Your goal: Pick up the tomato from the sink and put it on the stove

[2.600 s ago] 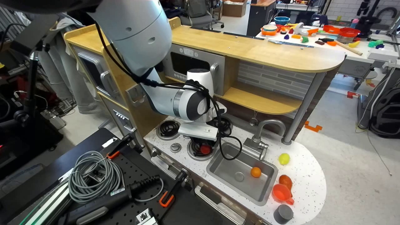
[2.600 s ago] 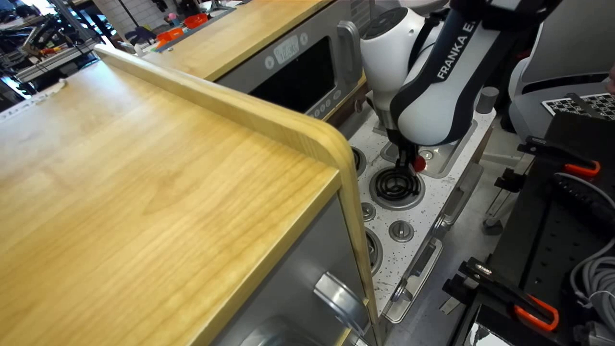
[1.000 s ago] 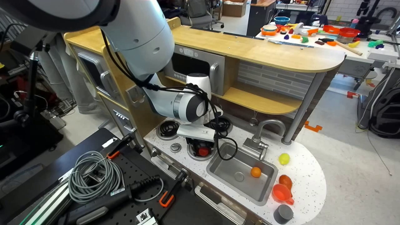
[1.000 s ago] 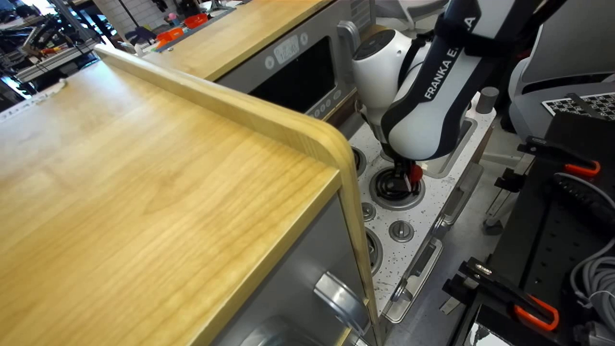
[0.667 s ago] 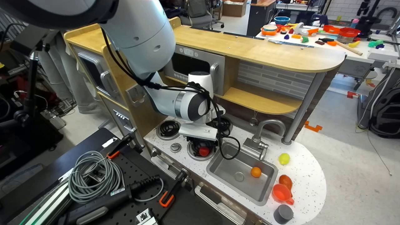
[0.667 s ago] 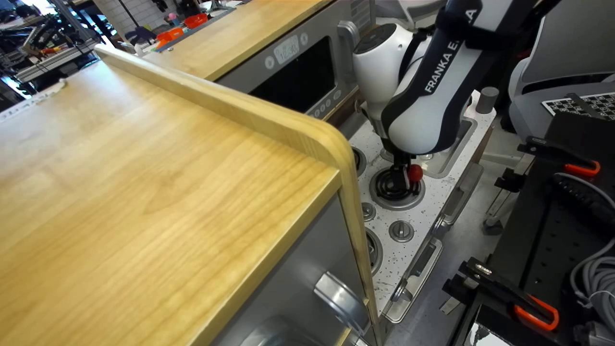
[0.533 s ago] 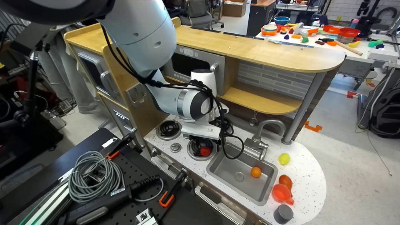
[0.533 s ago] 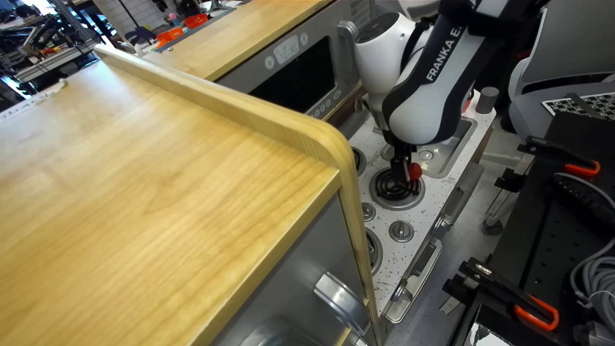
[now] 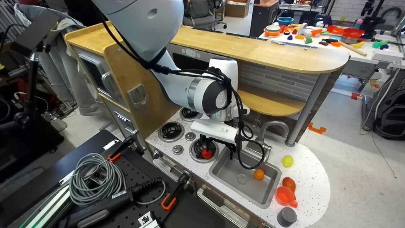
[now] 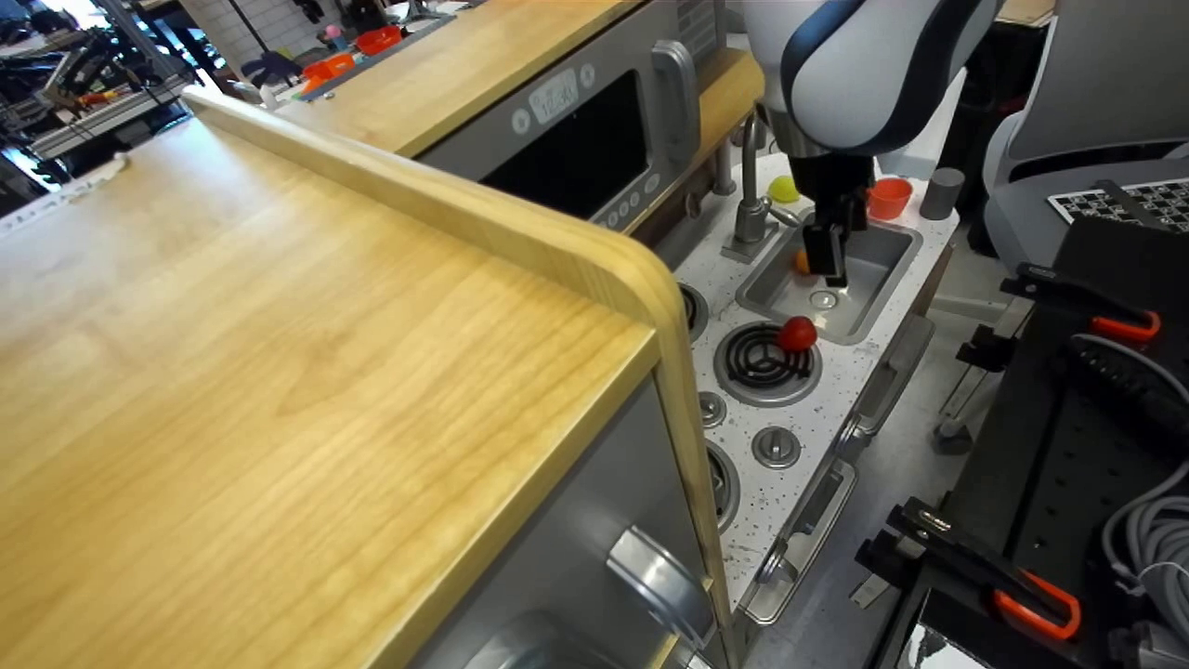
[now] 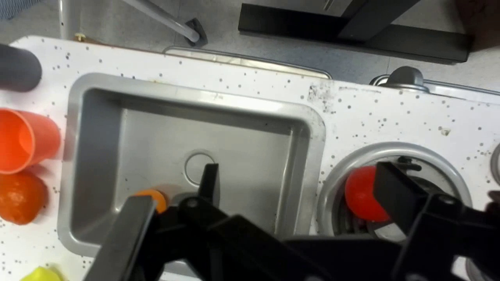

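Note:
The red tomato [image 10: 797, 334] rests on the coil burner of the stove [image 10: 741, 394], at the side toward the sink. In the wrist view the tomato [image 11: 361, 197] is partly covered by one finger. My gripper [image 11: 297, 169] is open wide with nothing between its fingers. Seen in an exterior view, the gripper [image 10: 829, 269] hangs above the sink, apart from the tomato. From another angle it [image 9: 219, 149] spans the space between burner and basin. The metal sink [image 9: 226, 177] holds an orange [image 9: 258, 174].
A faucet [image 9: 274, 124] rises behind the sink. On the counter beyond it are a yellow lemon [image 9: 287, 161], a red-orange cup [image 9: 285, 195], an orange-brown item [image 9: 289, 183] and a grey cylinder [image 9: 287, 217]. A wooden shelf [image 9: 269, 103] overhangs the back.
My gripper has let go of the tomato, risen and moved away toward the sink. The tomato has stayed on the burner.

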